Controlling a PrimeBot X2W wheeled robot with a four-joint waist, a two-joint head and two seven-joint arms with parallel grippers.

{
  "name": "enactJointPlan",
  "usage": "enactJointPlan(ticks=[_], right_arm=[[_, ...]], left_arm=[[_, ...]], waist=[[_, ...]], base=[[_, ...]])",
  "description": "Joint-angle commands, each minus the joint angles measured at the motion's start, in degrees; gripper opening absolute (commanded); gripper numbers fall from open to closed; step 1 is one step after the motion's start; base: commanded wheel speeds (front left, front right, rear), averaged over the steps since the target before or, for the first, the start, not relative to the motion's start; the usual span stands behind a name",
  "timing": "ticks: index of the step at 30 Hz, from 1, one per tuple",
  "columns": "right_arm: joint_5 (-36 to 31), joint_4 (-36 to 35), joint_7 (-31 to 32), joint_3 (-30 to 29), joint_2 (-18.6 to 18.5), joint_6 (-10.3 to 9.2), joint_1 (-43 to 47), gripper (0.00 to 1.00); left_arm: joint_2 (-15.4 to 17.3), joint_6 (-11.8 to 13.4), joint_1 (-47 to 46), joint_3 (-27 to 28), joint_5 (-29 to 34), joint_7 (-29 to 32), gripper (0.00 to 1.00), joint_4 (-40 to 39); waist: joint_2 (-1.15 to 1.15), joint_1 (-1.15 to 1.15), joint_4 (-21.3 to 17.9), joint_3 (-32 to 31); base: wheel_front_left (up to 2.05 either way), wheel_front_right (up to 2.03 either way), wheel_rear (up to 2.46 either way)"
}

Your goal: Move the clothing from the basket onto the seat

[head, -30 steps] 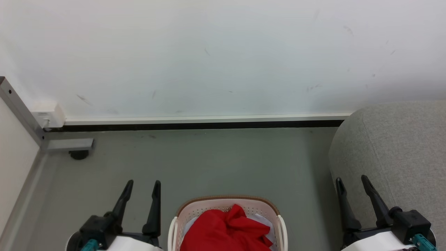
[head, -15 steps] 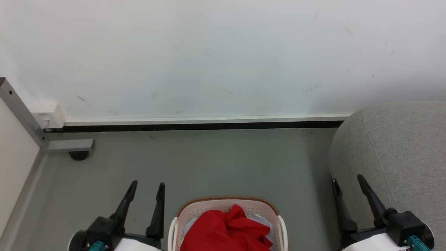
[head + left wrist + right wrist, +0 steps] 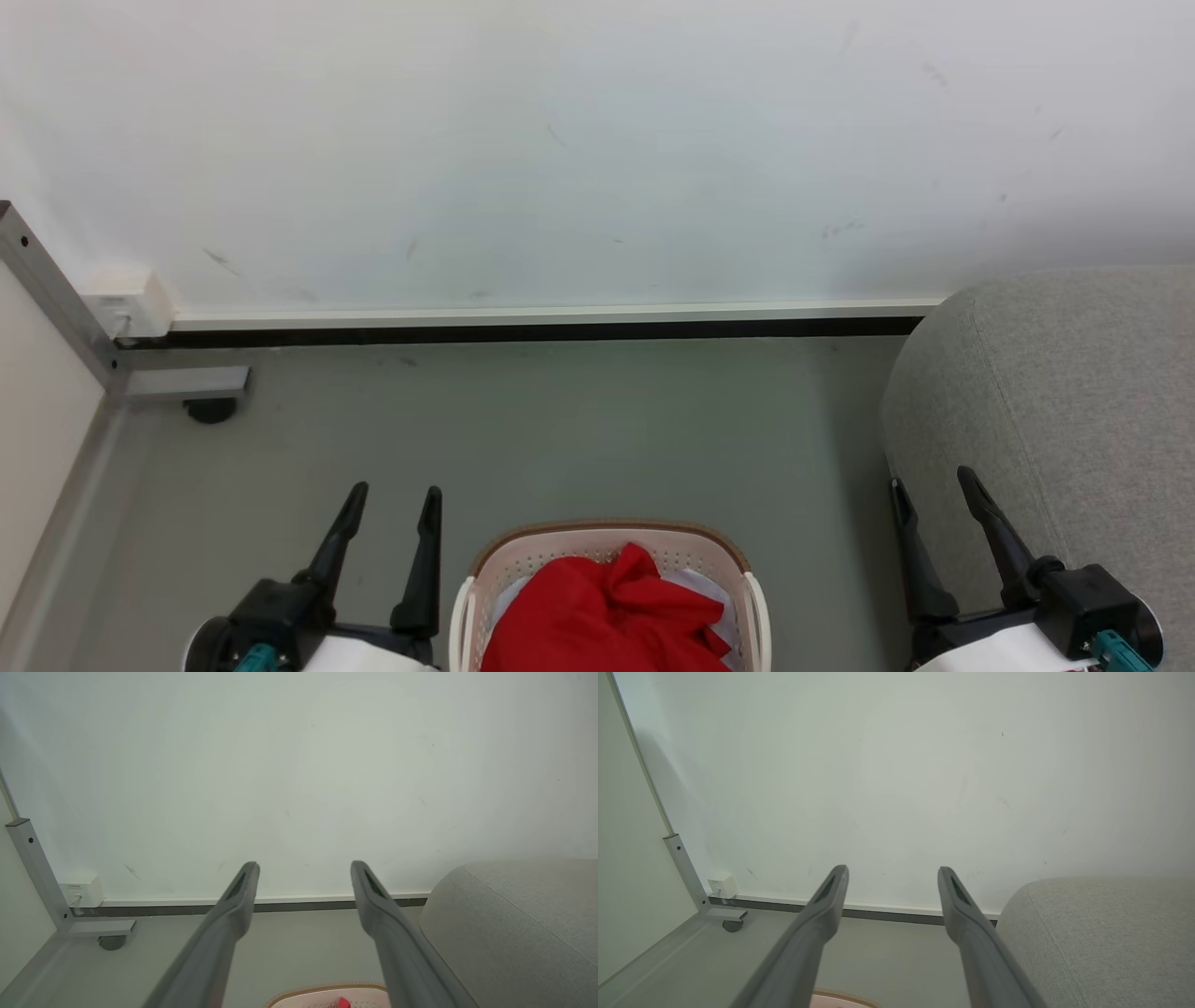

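**Clothing not yet lifted**

The clothing lies heaped in the basket at bottom centre, with the seat at right. The left gripper and right gripper flank the basket, fingers spread, holding nothing. In the last second both drifted slightly inward, so the reach is likely just starting.

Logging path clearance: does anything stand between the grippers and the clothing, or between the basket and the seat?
Nothing visible does. The clothing lies uncovered in the basket, between the open left gripper and right gripper; just floor separates the basket from the seat.
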Motion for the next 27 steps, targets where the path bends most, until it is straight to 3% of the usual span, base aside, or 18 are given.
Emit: enactJointPlan(ticks=[1,12,27], right_arm=[[0.1,-0.2,0.0,0.1,-0.2,-0.12,-0.4,1.00],[2.3,-1.2,0.0,0.1,-0.2,-0.12,-1.5,1.00],[4.3,-3.7,0.0,-1.9,-0.2,-0.12,-7.0,1.00]], left_arm=[[0.1,0.2,-0.4,0.2,-0.3,0.0,1.00,-0.3],[0.1,0.3,-1.2,0.4,0.7,0.0,1.00,0.3],[1.9,-0.8,-10.6,-0.1,3.6,0.0,1.00,11.6]], waist=[[0.00,0.00,-0.1,0.2],[0.00,0.00,-2.7,3.1],[0.00,0.00,-10.8,17.3]], base=[[0.00,0.00,0.00],[0.00,0.00,0.00],[0.00,0.00,0.00]])
